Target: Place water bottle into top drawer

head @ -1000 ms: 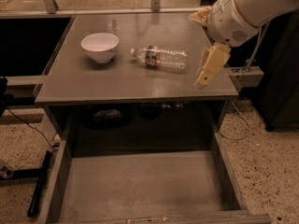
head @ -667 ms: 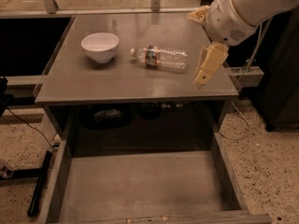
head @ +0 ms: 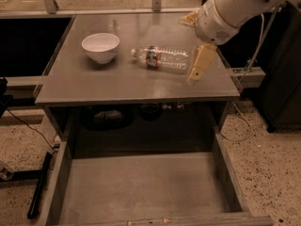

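The water bottle (head: pixel 162 58) lies on its side on the grey table (head: pixel 117 86), white cap pointing left toward the bowl, dark label band near the neck. My gripper (head: pixel 189 50) hangs from the white arm at the upper right, just at the bottle's base end. Its tan fingers (head: pixel 201 62) are spread apart, one behind and one in front of the base, and hold nothing. The top drawer (head: pixel 222 166) is pulled out below the table's front edge and its floor is bare.
A white bowl (head: pixel 100 46) stands on the table left of the bottle. Dark items sit in the shadowed space under the tabletop (head: pixel 108 117). A black bar (head: pixel 40 185) lies on the speckled floor at the left. A dark cabinet (head: pixel 284 79) stands at the right.
My gripper has moved a little left, closer to the bottle's base end. The bottle, bowl and drawer have not moved.
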### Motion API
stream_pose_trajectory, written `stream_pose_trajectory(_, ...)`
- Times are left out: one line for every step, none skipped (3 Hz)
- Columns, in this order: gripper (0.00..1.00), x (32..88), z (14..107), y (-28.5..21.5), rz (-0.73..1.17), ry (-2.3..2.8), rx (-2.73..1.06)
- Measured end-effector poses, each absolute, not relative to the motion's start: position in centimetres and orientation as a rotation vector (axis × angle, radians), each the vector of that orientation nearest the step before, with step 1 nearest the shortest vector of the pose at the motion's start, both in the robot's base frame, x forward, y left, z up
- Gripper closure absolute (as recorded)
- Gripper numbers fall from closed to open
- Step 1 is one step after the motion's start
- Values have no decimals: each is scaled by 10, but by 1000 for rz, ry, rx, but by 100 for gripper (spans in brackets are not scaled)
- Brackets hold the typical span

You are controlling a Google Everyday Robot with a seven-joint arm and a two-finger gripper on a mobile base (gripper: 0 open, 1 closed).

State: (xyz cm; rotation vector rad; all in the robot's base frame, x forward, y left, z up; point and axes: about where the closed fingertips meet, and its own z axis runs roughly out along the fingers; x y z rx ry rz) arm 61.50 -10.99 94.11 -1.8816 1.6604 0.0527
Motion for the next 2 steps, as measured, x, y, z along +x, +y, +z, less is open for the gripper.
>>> stream_pose_trajectory(0, 642, 920, -111, 60, 1685, -1893)
stream_pose_trajectory(0, 661, 901, -111, 86, 1702, -1893)
